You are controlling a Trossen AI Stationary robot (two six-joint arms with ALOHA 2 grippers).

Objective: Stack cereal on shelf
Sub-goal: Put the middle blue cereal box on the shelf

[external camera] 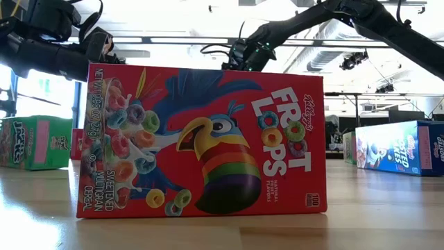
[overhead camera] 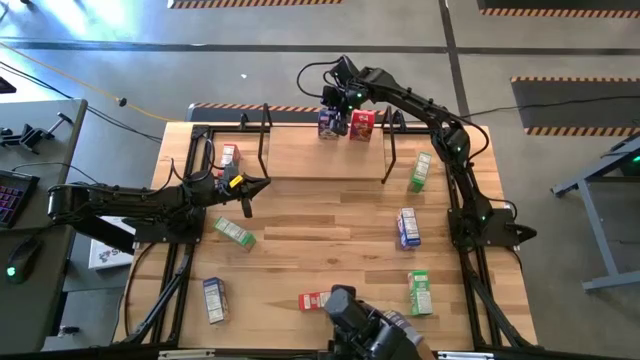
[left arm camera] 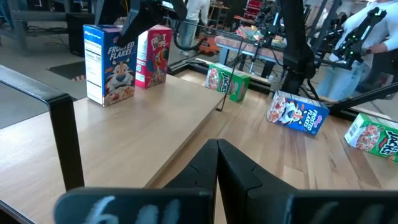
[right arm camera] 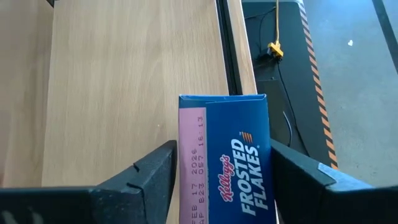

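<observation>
My right gripper has its fingers apart around the blue cereal box at the shelf's far edge; left gripper fingers together.

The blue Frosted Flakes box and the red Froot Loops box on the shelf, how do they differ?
The blue Frosted Flakes box sits between the right claw's open fingers; the red Froot Loops box stands free beside it. One is blue, the other red. Both stand upright at the far edge of the shelf.
</observation>
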